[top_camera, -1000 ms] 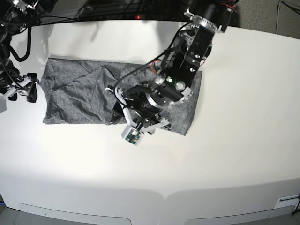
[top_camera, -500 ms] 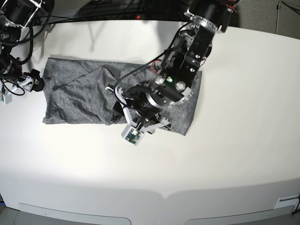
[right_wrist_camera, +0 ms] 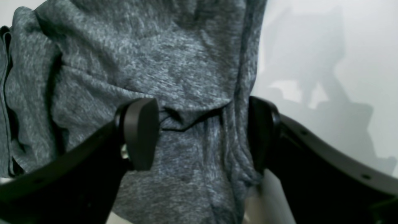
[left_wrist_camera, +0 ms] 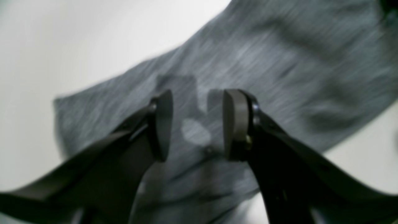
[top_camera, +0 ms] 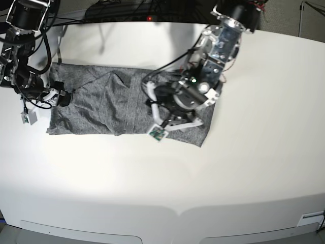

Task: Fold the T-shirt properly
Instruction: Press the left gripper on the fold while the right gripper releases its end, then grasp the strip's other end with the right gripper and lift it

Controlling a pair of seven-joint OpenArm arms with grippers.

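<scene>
1. A heather-grey T-shirt (top_camera: 101,104) lies spread in a rough rectangle on the white tabletop (top_camera: 244,168), toward the far left of centre, its surface creased with ridges running across the middle
2. The right gripper (right_wrist_camera: 202,133) sits at the shirt's left edge, its jaws spread wide, one pad over rumpled cloth and the other at the fabric's border where the white surface begins; nothing is pinched between them
3. The left gripper (left_wrist_camera: 196,124) hangs over the shirt's right portion, its jaws parted with a clear gap, grey fabric showing between the pads; the picture from that wrist is blurred, and no cloth is seen caught in the jaws
4. From the base view the left arm (top_camera: 203,76) reaches in from the far side and bends low across the right end of the garment, hiding part of it
5. Black cables (top_camera: 127,7) run along the far edge of the tabletop
</scene>
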